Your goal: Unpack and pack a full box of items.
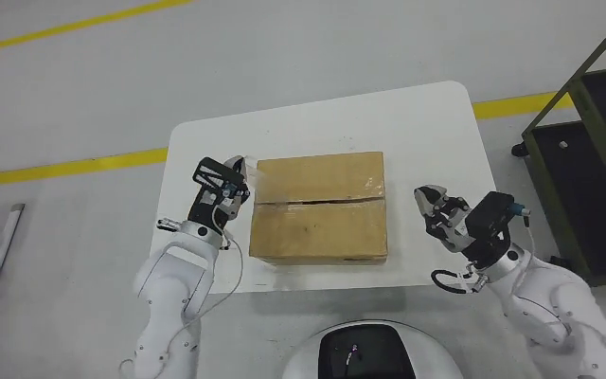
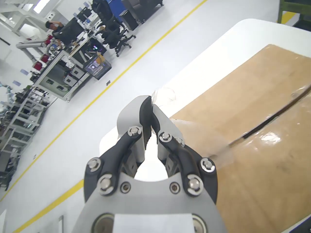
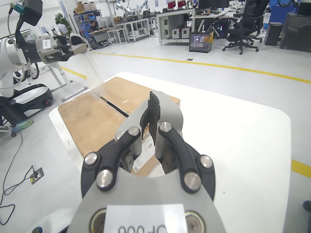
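left gripper (image 2: 151, 107): pinching a tape strip (image 3: 91, 67) between closed fingers, hanging raised
right gripper (image 3: 153, 105): pressing its fingers together, hovering lower

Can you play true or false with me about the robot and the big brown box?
1. The cardboard box has its top flaps folded down. True.
2. The left gripper is pinching a strip of clear tape that runs to the box top. True.
3. The right gripper is holding a toy. False: it is shut on nothing, beside the box.
4. The box sits on the floor. False: it sits on the white table.
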Controlling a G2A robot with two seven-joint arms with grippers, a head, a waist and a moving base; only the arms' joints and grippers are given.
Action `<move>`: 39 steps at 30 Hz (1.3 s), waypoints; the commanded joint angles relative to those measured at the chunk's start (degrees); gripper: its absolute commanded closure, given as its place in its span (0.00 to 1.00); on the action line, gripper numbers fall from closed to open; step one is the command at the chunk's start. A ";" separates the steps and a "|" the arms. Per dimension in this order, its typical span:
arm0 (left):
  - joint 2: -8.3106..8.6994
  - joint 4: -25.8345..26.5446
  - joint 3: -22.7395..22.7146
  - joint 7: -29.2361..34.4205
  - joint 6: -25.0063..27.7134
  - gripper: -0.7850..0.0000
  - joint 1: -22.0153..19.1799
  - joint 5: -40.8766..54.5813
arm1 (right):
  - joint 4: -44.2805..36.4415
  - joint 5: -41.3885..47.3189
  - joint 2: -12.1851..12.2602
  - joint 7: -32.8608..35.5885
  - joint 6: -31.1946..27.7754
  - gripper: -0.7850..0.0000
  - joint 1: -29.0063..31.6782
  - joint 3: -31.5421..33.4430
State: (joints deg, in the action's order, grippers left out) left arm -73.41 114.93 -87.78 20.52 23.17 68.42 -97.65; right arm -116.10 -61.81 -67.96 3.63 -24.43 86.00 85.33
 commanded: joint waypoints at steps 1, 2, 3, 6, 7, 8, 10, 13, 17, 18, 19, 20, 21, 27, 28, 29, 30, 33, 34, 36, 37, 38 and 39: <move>0.22 0.80 -2.10 0.80 -0.65 1.00 1.05 -0.55 | 0.73 -0.54 -0.11 0.60 0.17 1.00 -1.29 -1.72; 0.29 1.32 -3.26 1.53 -1.36 1.00 1.57 -0.29 | 1.30 -2.37 -0.11 1.62 0.93 1.00 -1.93 -2.34; 0.37 2.07 -4.17 1.99 -1.72 1.00 2.04 -0.36 | 1.80 -4.34 -0.14 3.01 2.11 1.00 -2.41 -3.07; 0.61 2.78 -7.17 3.12 -3.10 1.00 3.65 -0.68 | 2.79 -4.54 -0.46 3.80 3.76 1.00 -3.86 -5.85; 0.70 2.61 -8.07 3.50 -3.34 1.00 4.16 -1.01 | 3.22 -4.75 -0.53 4.02 3.77 1.00 -4.24 -6.69; 0.78 2.78 -8.76 3.43 -3.52 1.00 4.49 -1.13 | 3.59 -5.00 -0.59 4.12 3.92 1.00 -4.68 -7.28; 0.93 2.60 -10.20 3.34 -4.06 1.00 5.17 -1.72 | 4.35 -5.55 -0.70 4.14 4.26 1.00 -5.36 -8.35; 1.14 1.87 -12.09 2.72 -4.66 1.00 5.70 -1.76 | 5.29 -5.92 -0.82 4.41 4.35 1.00 -6.14 -9.50; 1.25 0.80 -13.59 3.15 -7.36 1.00 6.24 -2.60 | 6.87 -6.25 -0.92 4.74 4.70 1.00 -7.02 -10.31; 1.25 0.51 -13.67 2.93 -7.83 1.00 6.35 -2.38 | 7.15 -6.50 -0.93 4.86 4.74 1.00 -7.19 -10.47; 1.28 0.14 -13.94 2.94 -8.27 1.00 6.40 -2.41 | 7.36 -6.69 -0.94 4.99 4.74 1.00 -7.28 -10.65; 1.33 -0.16 -14.24 2.85 -8.43 1.00 6.37 -2.52 | 7.56 -6.82 -0.95 5.06 4.73 1.00 -7.34 -10.79; 1.38 -0.47 -14.67 2.71 -8.71 1.00 6.21 -2.44 | 7.68 -6.91 -0.95 5.07 4.66 1.00 -7.36 -10.90; 1.87 -2.70 -16.01 1.79 -8.05 0.96 4.29 -3.74 | 8.07 -7.30 -0.90 5.29 4.11 1.00 -7.37 -11.12; 1.94 -3.12 -16.08 1.70 -8.00 0.96 3.98 -3.93 | 8.09 -7.36 -0.90 5.33 4.10 1.00 -7.40 -11.13; 1.99 -3.62 -16.14 1.64 -8.09 0.95 3.70 -4.07 | 8.09 -7.35 -0.90 5.33 4.11 1.00 -7.42 -11.14; 2.01 -4.21 -16.22 1.69 -8.43 0.90 3.47 -3.79 | 8.12 -7.43 -0.89 5.39 4.11 1.00 -7.45 -11.15; 2.14 -5.40 -16.21 2.68 -8.69 0.48 3.07 -4.25 | 8.31 -7.52 -0.88 5.48 4.02 1.00 -7.51 -11.25; 2.11 -5.70 -16.10 3.31 -8.85 0.00 2.90 -3.44 | 8.37 -7.57 -0.88 5.51 4.01 1.00 -7.52 -11.25; 2.16 -5.93 -16.04 4.14 -9.00 0.00 2.73 -3.24 | 8.39 -7.59 -0.86 5.52 3.98 1.00 -7.54 -11.19; 2.19 -6.10 -16.14 4.89 -9.44 0.00 2.79 -3.73 | 8.39 -7.56 -0.85 5.52 3.93 1.00 -7.53 -11.14; 2.22 -6.07 -16.16 5.29 -9.69 0.00 2.82 -3.89 | 8.39 -7.60 -0.84 5.53 4.00 1.00 -7.52 -11.08; 2.24 -6.16 -16.32 5.75 -10.08 0.00 2.92 -3.93 | 8.35 -7.57 -0.83 5.53 3.99 1.00 -7.49 -11.04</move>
State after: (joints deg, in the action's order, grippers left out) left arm -71.19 108.81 -103.98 25.87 13.45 71.25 -101.48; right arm -107.72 -69.40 -68.80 9.16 -20.46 78.48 74.25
